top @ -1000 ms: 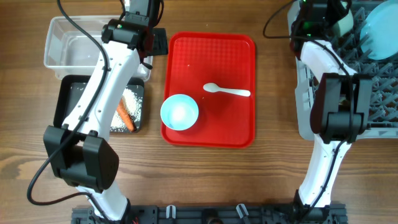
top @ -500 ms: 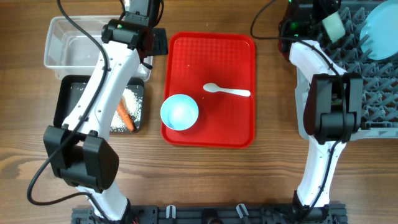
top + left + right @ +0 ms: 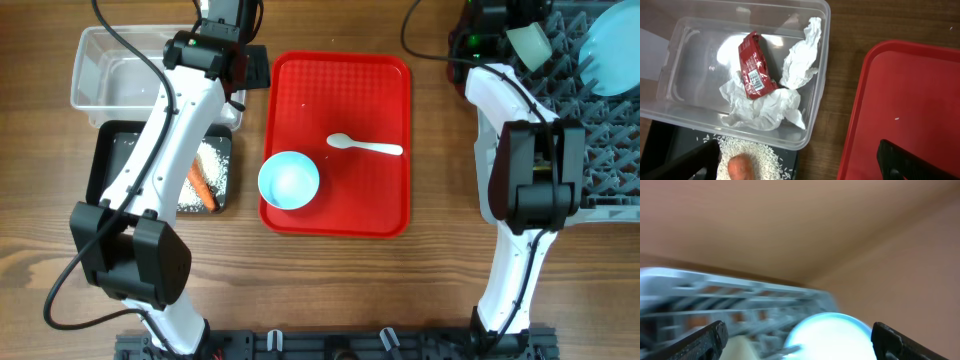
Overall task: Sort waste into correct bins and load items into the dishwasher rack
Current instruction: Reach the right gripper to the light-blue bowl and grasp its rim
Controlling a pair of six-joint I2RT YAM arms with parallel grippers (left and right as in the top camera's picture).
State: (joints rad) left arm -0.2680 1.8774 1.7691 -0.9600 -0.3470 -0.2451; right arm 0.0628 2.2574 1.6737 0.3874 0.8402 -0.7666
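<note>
In the left wrist view my left gripper stands open and empty over the gap between the bins and the red tray. The clear tub holds a red foil wrapper and crumpled white napkin. The black tub holds rice and an orange carrot. A light blue bowl and a white spoon lie on the tray. My right gripper is open above the grey rack, near the pale blue plate and a small pale vessel.
The flat red tray lies mid-table between the bins and the rack. The right wrist view is blurred, showing rack pegs and the plate beyond the fingers. Bare wooden tabletop runs along the front.
My right gripper has opened wide and its arm has shifted slightly left. The small pale vessel at the rack's top left moved a little left and down. The left arm has not moved.
</note>
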